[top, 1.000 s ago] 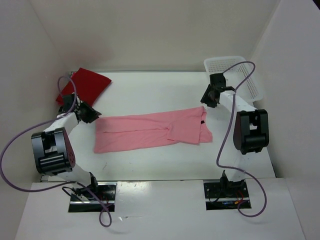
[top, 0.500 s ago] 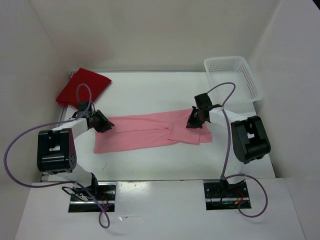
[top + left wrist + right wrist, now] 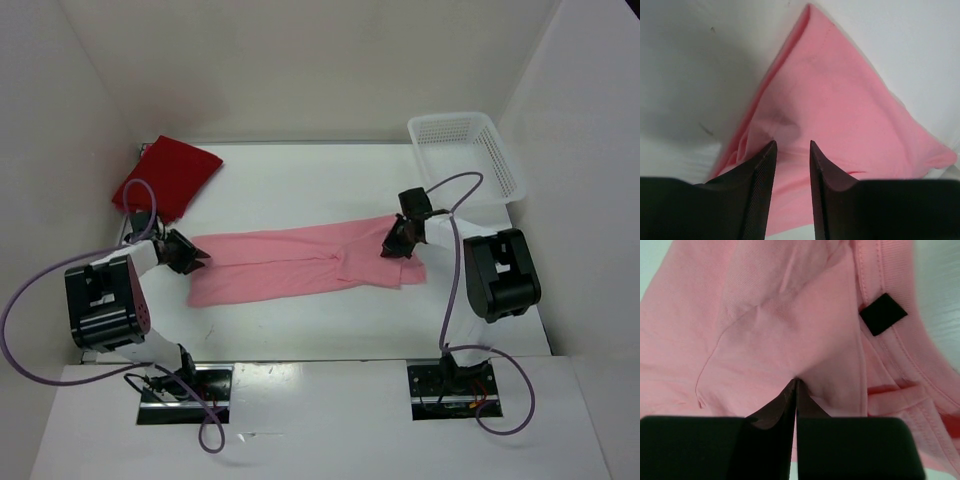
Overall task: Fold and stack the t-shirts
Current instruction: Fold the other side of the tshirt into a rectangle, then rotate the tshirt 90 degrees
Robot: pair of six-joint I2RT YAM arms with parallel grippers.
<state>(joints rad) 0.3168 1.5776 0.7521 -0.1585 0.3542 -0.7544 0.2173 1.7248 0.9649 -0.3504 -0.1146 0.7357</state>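
Spanning mid-frame left to right, the light pink t-shirt (image 3: pixel 300 262) has the right claw (image 3: pixel 391 249) pinched shut on its collar end, while the left claw (image 3: pixel 201 258) sits slightly parted over the other end.

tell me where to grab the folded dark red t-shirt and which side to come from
Likely best: pinch the dark red t-shirt along its near-right edge, coming low across the table. It lies folded flat in the far left corner, so only edges offer a pinch, and the side wall crowds its far side.
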